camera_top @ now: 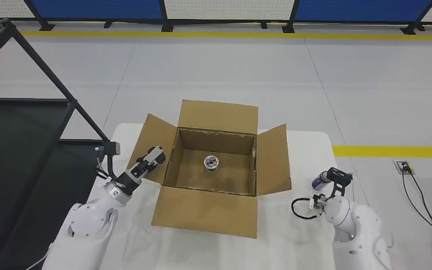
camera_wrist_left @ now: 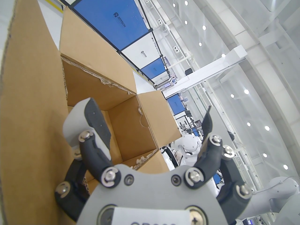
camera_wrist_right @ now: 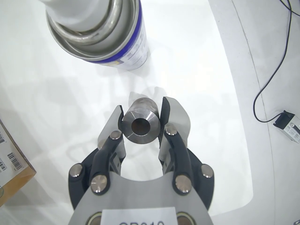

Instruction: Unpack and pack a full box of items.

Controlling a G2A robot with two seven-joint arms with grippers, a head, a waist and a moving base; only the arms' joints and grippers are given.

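Cardboard box (camera_top: 206,210) sits at the middle of your white tabletop (camera_top: 304,233), its four flaps folded outward and its top open. On the box floor, towards the far wall, lies one small round item (camera_top: 211,162), too small to tell what it is.

Your left tool (camera_wrist_left: 151,115) is beside the box's left flap, towards the tabletop's left edge. Its fingers (camera_wrist_left: 96,118) are spread wide with nothing between them. One finger is close against the flap, but you cannot tell whether it touches.

Your right tool (camera_wrist_right: 143,111) is near the tabletop's right edge, well apart from the box. It is closing on a short steel cylinder (camera_wrist_right: 141,127) with a round bore in its end, one pad on each side. Just beyond the cylinder a spray can (camera_wrist_right: 98,24) stands upright on the tabletop, with a white cap, a metal rim and a blue band around its body. Can and cylinder are near each other but apart.

Past the right edge, on the floor, a black cable (camera_wrist_right: 276,71) runs to a small plug block (camera_wrist_right: 289,127).
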